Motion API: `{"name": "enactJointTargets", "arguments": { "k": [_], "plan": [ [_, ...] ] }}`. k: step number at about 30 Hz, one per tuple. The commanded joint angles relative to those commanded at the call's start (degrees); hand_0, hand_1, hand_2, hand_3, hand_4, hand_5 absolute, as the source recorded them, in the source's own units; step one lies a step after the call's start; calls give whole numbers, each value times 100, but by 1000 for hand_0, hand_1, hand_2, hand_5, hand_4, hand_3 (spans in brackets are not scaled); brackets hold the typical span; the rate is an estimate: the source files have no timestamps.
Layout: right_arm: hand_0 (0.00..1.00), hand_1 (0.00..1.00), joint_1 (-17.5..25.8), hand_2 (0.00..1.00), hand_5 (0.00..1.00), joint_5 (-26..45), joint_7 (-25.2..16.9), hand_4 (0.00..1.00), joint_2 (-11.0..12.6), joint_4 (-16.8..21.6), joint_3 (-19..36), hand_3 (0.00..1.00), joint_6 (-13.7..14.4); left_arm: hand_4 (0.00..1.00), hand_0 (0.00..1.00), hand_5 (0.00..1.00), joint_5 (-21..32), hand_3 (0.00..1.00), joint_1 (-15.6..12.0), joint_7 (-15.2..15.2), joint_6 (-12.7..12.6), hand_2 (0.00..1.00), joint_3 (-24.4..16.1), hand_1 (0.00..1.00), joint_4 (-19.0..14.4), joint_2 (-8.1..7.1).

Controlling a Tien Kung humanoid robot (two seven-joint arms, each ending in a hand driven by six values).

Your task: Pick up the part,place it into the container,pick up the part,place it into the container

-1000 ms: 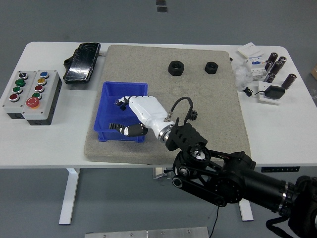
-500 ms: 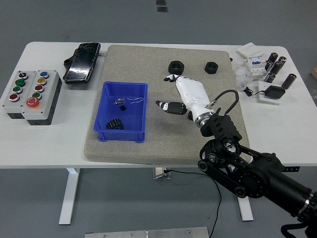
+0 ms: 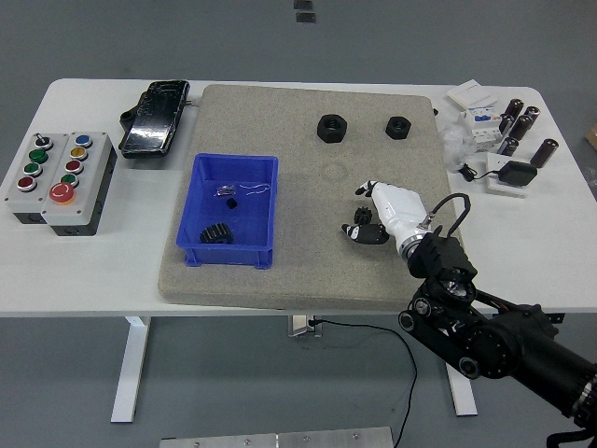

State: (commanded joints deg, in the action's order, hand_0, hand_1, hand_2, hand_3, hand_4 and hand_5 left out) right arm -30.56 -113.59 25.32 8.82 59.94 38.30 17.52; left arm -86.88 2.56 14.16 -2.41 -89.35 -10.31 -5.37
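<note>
A blue bin stands on the left part of the beige mat. A black gear lies in its near end, with small bits further in. A smaller black gear lies on the mat right of the bin. My right hand, white with dark fingertips, is at this small gear, which sits between the thumb and the fingers. The fingers are spread and I cannot tell if they touch it. The left arm is out of view.
Two black nuts sit at the mat's far side. A button box and a black device are on the left. Small parts and cylinders crowd the right end of the table.
My right hand left the blue bin, where the large gear stays, swung right across the mat and came down at the small gear.
</note>
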Motion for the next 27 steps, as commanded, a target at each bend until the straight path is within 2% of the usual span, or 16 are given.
{"name": "enactJointTargets", "arguments": {
  "k": [2, 3, 8, 9, 14, 15, 20, 21, 26, 27],
  "plan": [
    [525, 653, -15, 706, 298, 12, 1, 821, -1, -52, -32, 701, -27, 688, 667, 348, 5, 601, -5, 2, -2, 549, 2, 633, 0, -2],
    [473, 592, -19, 616, 156, 15, 0, 570, -1, -66, -42, 673, -33, 692, 668, 349, 5, 601, -6, 3, -3, 550, 0, 632, 0, -3],
    [473, 592, -46, 616, 156, 69, -20, 570, -5, -128, -75, 673, -79, 692, 668, 349, 5, 601, -11, 6, -3, 550, 1, 632, 0, 1],
    [460, 579, -49, 579, 49, 78, -25, 673, -6, -140, -79, 658, -90, 693, 667, 347, 9, 602, -9, 5, -2, 550, 4, 632, 0, 2],
    [460, 579, -52, 579, 49, 104, -50, 673, -7, -172, -111, 658, -86, 693, 667, 347, 17, 602, -5, -4, -2, 550, 13, 632, 0, 2],
    [454, 579, -55, 569, 2, 109, -56, 682, -8, -176, -123, 655, -79, 696, 667, 349, 18, 602, -4, -5, -2, 550, 14, 632, 0, 1],
    [454, 579, -59, 569, 2, 149, -90, 682, -17, -189, -168, 655, -28, 696, 667, 349, 20, 602, -2, -9, -2, 550, 19, 632, 0, -1],
    [439, 581, -60, 570, 19, 161, -98, 635, -21, -194, -180, 646, -13, 697, 667, 351, 24, 601, -1, -12, -2, 550, 23, 632, 0, 0],
    [439, 581, -63, 570, 19, 194, -128, 635, -31, -213, -231, 646, 52, 697, 667, 351, 54, 601, 3, -26, 0, 550, 56, 632, 0, 2],
    [440, 575, -66, 563, 52, 194, -132, 618, -32, -215, -237, 636, 65, 699, 667, 350, 57, 602, 3, -28, 0, 551, 60, 632, 0, 1]
  ]
}}
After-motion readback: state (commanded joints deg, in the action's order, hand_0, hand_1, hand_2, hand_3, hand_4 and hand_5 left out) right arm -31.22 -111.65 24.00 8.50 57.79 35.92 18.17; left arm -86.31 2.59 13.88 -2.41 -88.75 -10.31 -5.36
